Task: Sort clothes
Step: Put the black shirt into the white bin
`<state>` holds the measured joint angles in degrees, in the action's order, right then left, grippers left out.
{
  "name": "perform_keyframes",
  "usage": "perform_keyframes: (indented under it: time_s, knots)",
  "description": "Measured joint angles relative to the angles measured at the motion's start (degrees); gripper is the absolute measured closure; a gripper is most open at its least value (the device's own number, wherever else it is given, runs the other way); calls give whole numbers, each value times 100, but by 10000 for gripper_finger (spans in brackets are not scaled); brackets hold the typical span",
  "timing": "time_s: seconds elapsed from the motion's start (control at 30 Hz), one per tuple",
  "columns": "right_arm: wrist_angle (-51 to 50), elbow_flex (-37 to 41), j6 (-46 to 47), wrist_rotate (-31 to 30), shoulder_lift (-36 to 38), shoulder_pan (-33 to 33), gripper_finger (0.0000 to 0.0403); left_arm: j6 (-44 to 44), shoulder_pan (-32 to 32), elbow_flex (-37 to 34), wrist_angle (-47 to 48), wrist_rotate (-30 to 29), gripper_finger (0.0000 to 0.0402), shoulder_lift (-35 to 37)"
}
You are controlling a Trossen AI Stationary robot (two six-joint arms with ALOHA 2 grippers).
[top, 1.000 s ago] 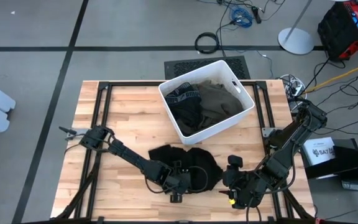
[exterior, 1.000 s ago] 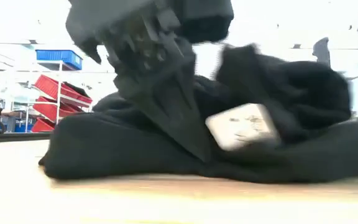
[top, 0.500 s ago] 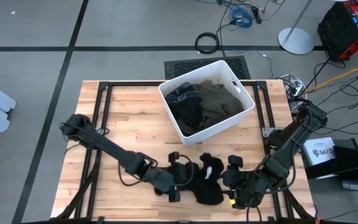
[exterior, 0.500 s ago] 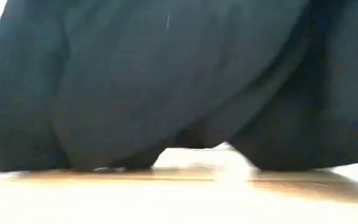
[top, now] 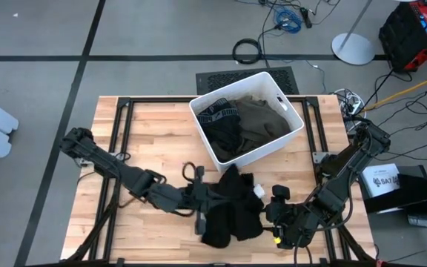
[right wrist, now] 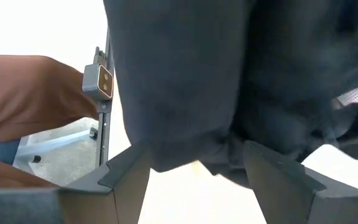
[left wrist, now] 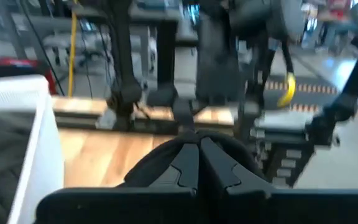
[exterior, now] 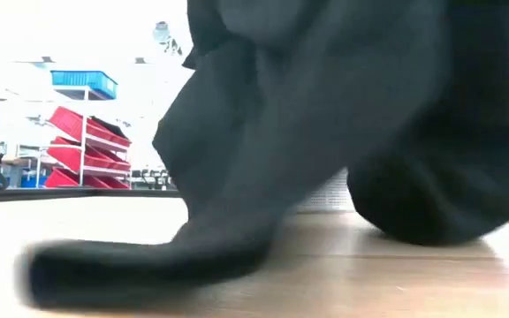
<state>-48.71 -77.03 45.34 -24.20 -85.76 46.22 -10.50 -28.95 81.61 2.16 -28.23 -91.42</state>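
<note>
A black garment (top: 232, 211) of the clothes hangs bunched near the table's front edge, with my left gripper (top: 215, 194) shut on it. Its white tag (top: 258, 190) shows on the right side. The lower end (exterior: 131, 265) trails on the wood. My right gripper (top: 276, 202) stands open just right of the garment; in the right wrist view the black cloth (right wrist: 229, 93) hangs right in front of its spread fingers, and I cannot tell whether they touch it. More clothes, black (top: 221, 122) and olive (top: 262, 119), lie in the white bin (top: 291, 111). My left gripper pinches a bunched fold of the black garment (left wrist: 229, 144) between its shut fingertips; the cloth arches over them. The fingers lie nearly level, coming from the table's left. The garment hangs slack below them, and its lower end (top: 217, 236) rests on the table.
The white bin stands at the table's far middle, close behind the hanging garment. Bare wood (top: 147, 126) lies to the left of the bin. Beyond the table are cables, a red case (top: 414, 30) and shelves with red bins (exterior: 82, 146).
My left gripper has risen with the black garment, drifted a little toward the far edge, and tipped from pointing down to nearly level. The garment, which lay in a flat heap, is now drawn up into a hanging bunch; only its lower end stays on the wood.
</note>
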Motion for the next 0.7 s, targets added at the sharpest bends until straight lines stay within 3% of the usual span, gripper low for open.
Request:
perform_keyframes:
  time_s: [0.23,0.37,0.6,0.7]
  knots:
    - [0,0,2,1,0,0,161,-215,4,13,294,71,400,240]
    - [0,0,2,0,0,0,161,-965,4,-65,1482,735,400,106]
    - [2,0,1,-5,0,-3,161,-2443,4,-136,4725,1766,400,-186]
    - [2,0,-53,-141,0,-15,161,-2683,4,-136,5087,1923,400,-357]
